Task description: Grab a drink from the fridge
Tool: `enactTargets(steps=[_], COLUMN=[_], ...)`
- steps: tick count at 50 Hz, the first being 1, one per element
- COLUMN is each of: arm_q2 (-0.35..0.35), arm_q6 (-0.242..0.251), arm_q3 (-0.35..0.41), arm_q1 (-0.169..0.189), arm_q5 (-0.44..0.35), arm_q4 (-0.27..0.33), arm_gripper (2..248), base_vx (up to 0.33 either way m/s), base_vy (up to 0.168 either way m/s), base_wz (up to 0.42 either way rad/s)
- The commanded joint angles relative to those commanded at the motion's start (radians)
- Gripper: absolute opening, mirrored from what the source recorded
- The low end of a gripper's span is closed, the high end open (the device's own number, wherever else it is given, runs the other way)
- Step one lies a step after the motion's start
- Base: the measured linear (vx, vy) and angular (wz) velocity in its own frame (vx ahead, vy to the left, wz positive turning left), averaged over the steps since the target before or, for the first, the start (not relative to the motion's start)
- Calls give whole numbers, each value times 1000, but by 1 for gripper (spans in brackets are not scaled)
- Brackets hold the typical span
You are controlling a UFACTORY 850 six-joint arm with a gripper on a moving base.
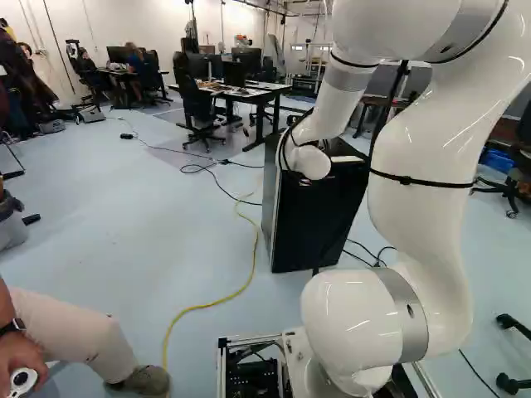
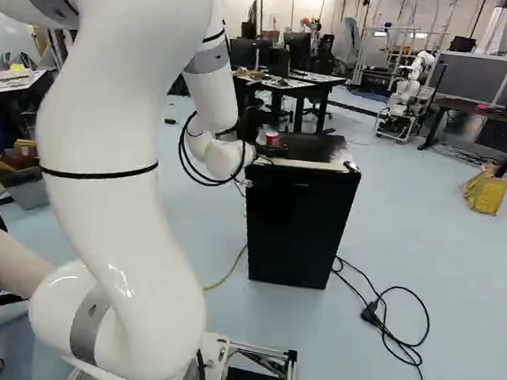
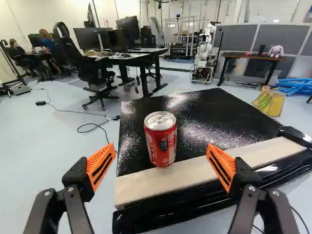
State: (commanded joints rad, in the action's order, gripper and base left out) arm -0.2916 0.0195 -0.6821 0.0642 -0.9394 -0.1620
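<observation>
Two fingers (image 3: 100, 165) of my gripper (image 2: 270, 148) stand wide apart, their orange pads facing each other with nothing held between them. At twelve o'clock, lined up with the gap, the drink can (image 3: 161, 141) stands upright on top of the fridge (image 2: 294, 231), with neither pad touching it. Its sides are red and its lid silver; how full it is I cannot tell. The can's base sits where the black top meets the pale strip (image 3: 204, 170) running along the front edge. Under that strip the fridge door (image 2: 291, 221) is closed, so what is inside is hidden from me.

Between twelve and one o'clock from my fingers, well beyond the fridge, stands another robot (image 3: 204, 56). At one o'clock is a table (image 3: 239, 56) bearing a stuffed toy (image 3: 275, 50), and nearer on the floor is a yellow box-like thing (image 3: 275, 105); its contents I can't make out. An office chair (image 3: 90, 73) stands at eleven o'clock. At nine o'clock in the left base view is a grey bin (image 1: 10, 230) with something dark at its mouth, too unclear to name. A yellow cable (image 1: 207, 305) curves over the floor toward the fridge.
</observation>
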Motion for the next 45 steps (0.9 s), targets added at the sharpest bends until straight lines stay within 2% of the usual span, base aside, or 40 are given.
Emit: enactTargets(steps=[45], arm_q2=[-126], arm_q6=[0], arm_q3=[-111], arm_q1=[-4], arm_q5=[0], arm_q4=[0], arm_gripper=[247], base_vx=[0], base_vy=[0], base_wz=[0])
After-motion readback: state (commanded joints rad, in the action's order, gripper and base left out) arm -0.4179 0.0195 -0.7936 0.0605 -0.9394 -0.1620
